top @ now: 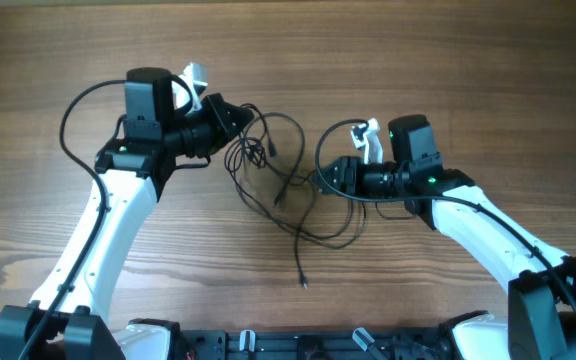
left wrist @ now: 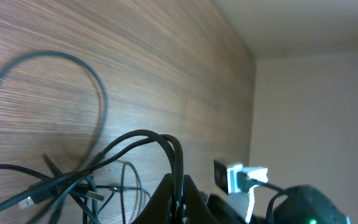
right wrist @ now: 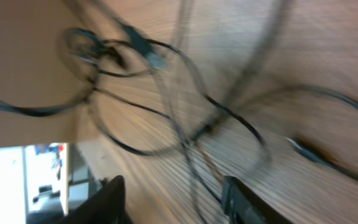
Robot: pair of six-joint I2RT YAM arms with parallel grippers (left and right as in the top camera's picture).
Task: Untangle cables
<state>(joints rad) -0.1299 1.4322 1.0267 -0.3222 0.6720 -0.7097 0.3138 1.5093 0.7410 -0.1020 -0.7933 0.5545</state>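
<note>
Loose black tangle of cables on the desk, about its centre, one plug end trailing toward the desk's near edge. Left of desk centre, left arm: jaws pinched shut on a bunch of strands. Right of centre, right arm: jaws apart, strands passing between; wrist view blurred.

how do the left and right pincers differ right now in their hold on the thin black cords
The left black two-finger pincer is shut, pinching strands of the thin black cords. The right black two-finger pincer stands open, fingers apart, with no cord plainly clamped. The left one sits at the tangle's upper left, the right one at its right side. Both point inward at the tangle, well above the brown wooden table.
</note>
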